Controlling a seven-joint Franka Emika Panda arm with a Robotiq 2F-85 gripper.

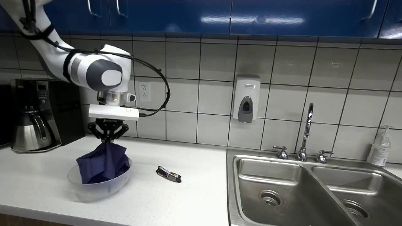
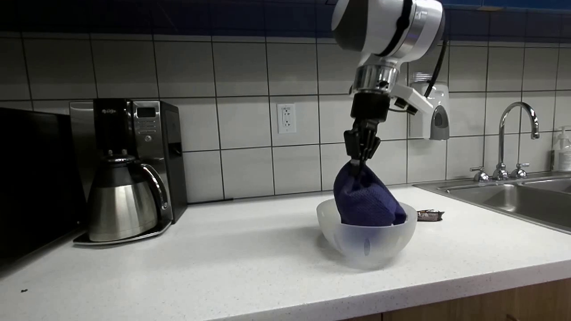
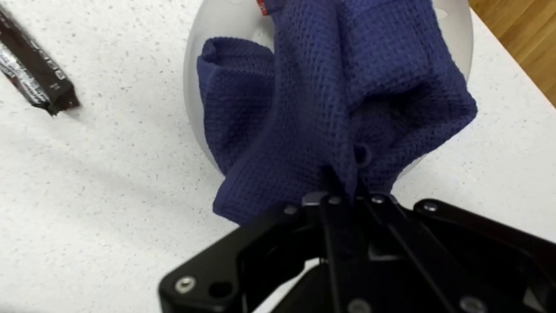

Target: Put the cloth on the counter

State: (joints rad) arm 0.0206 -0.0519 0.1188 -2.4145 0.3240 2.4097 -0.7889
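1. While the gripper (image 1: 107,140) pinches the cloth (image 1: 102,164) by its bunched top, lower folds sit inside the bowl (image 1: 116,185), near the counter's (image 1: 176,197) front edge.
2. Step, likely: lift-out, not yet clear of rim.
3. Next calls for: raise past rim, shift toward back edge, lower, release.

Along the back edge, over to the left, I see a coffee maker (image 2: 145,138) with its metal jug (image 2: 120,209), and beside it something black (image 2: 35,187), maybe a microwave; it's too dark to tell. A snack bar (image 1: 169,174) lies between the back and front edges. Further right, a tap (image 1: 306,134) and pump bottle (image 1: 380,150) stand behind the sink (image 1: 293,193).
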